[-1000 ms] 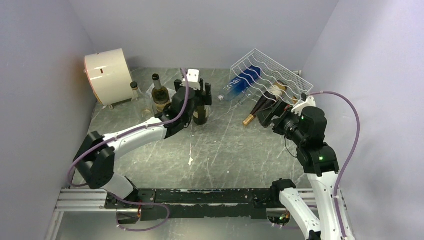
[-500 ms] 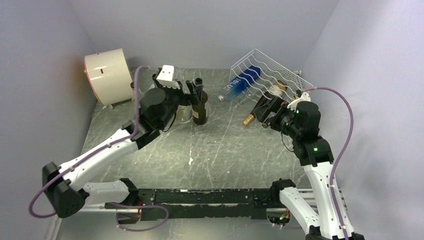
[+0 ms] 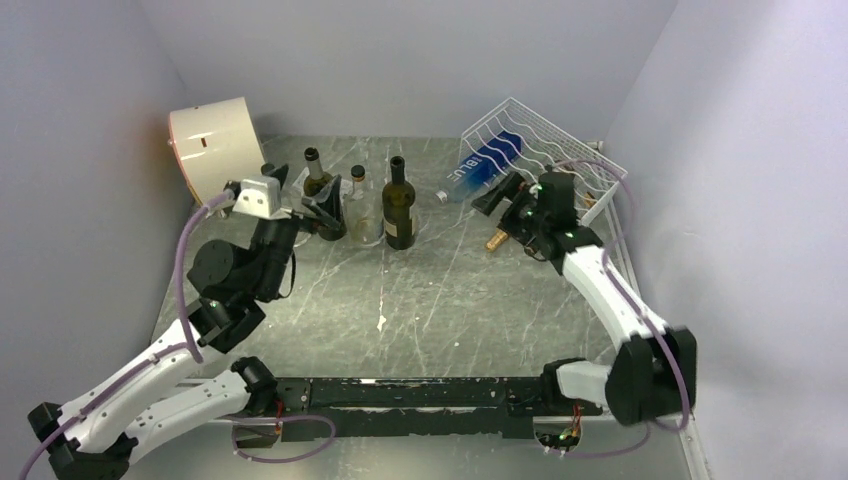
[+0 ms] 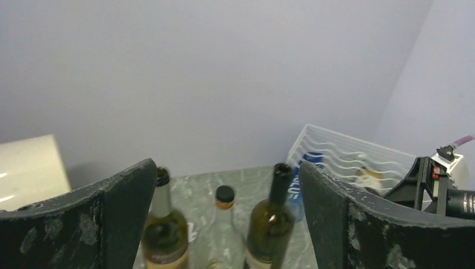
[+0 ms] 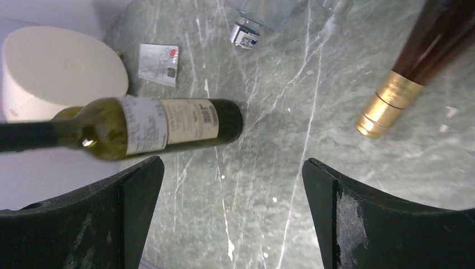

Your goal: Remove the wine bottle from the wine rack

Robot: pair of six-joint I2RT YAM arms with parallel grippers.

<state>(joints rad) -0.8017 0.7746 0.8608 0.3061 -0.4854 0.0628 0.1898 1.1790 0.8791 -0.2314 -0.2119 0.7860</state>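
left end effector (image 3: 326, 207) open, holding nothing, just in front of three upright bottles on the worktop (image 3: 450, 290): dark green bottle (image 3: 400, 212), small clear bottle (image 3: 357, 198), pale-label bottle (image 3: 317, 180). right end effector (image 3: 503, 197) open, holding nothing, at the near-left edge of the wine rack (image 3: 560, 135). wine bottle (image 5: 414, 61) lies in the rack, gold-foil neck poking out over the worktop; body mostly hidden by the right arm in the top view. blue bottle (image 3: 487, 163) also in the rack. cream drum (image 3: 212, 148) at far left.
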